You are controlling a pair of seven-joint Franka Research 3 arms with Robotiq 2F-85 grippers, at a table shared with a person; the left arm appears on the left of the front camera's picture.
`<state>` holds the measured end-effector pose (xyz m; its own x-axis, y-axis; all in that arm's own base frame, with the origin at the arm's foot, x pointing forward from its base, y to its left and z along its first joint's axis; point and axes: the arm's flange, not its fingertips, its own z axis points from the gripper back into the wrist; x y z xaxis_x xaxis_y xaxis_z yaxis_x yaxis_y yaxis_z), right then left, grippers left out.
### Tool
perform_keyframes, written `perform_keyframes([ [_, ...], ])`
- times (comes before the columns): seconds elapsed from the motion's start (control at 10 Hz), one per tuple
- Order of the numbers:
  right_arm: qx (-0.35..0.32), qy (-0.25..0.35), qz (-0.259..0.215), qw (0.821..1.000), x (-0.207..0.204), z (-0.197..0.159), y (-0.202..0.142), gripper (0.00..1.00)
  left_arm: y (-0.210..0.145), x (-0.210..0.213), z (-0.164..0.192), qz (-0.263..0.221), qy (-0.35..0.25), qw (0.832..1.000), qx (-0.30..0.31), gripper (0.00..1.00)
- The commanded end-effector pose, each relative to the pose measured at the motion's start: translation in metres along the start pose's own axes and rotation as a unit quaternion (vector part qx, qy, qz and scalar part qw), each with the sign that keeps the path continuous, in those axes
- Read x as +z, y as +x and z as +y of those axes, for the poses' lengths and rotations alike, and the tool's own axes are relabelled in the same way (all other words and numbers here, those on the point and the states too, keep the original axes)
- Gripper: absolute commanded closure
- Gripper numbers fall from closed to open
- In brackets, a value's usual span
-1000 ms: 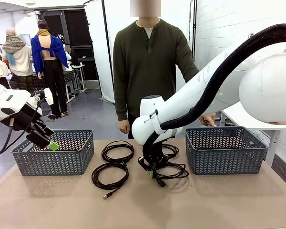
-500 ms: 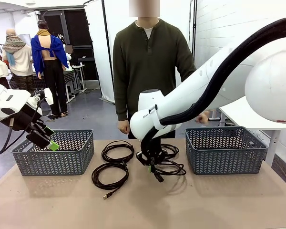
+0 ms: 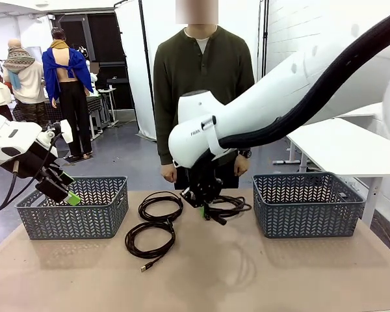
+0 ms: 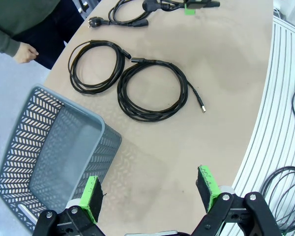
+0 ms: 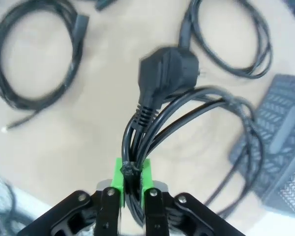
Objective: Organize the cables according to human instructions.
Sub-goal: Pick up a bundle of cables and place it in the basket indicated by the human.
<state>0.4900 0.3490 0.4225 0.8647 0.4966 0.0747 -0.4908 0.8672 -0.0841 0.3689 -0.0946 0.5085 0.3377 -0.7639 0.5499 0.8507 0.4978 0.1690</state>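
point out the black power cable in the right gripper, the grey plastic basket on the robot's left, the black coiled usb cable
black power cable [image 5: 167, 73]: right wrist view, plug head
grey plastic basket [image 3: 71, 224]: front view, front wall
black coiled usb cable [image 4: 148, 116]: left wrist view, near loop

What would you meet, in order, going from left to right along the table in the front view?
Left basket → two coiled cables lying flat on the table → right claw, shut on a dangling cable → right basket.
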Motion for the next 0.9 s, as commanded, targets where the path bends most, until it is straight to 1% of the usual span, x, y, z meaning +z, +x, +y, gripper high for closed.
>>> perform_keyframes([
  [0.0, 0.129, -0.019, -0.014, 0.991, 0.027, -0.017, -0.011, 1.00, -0.002, -0.001, 0.002, -0.006, -0.007, 1.000, -0.001, 0.00],
  [0.1, 0.172, -0.028, -0.010, 0.985, 0.040, -0.026, -0.017, 1.00, -0.002, -0.001, 0.002, -0.006, -0.007, 1.000, -0.001, 0.00],
  [0.3, 0.257, -0.021, -0.004, 0.966, 0.058, -0.049, -0.028, 1.00, -0.002, -0.001, 0.002, -0.006, -0.007, 1.000, -0.001, 0.00],
  [0.4, 0.318, -0.006, -0.005, 0.948, 0.065, -0.062, -0.034, 1.00, -0.002, -0.001, 0.002, -0.006, -0.007, 1.000, -0.001, 0.00],
  [0.5, 0.328, -0.011, -0.003, 0.945, 0.067, -0.071, -0.038, 1.00, -0.002, -0.001, 0.002, -0.006, -0.007, 1.000, -0.001, 0.00],
  [0.7, 0.355, 0.014, -0.004, 0.935, 0.065, -0.081, -0.040, 1.00, -0.002, -0.001, 0.002, -0.006, -0.007, 1.000, -0.001, 0.00],
  [0.8, 0.356, 0.031, -0.007, 0.934, 0.061, -0.082, -0.040, 1.00, -0.002, -0.001, 0.002, -0.006, -0.007, 1.000, -0.001, 0.00],
])
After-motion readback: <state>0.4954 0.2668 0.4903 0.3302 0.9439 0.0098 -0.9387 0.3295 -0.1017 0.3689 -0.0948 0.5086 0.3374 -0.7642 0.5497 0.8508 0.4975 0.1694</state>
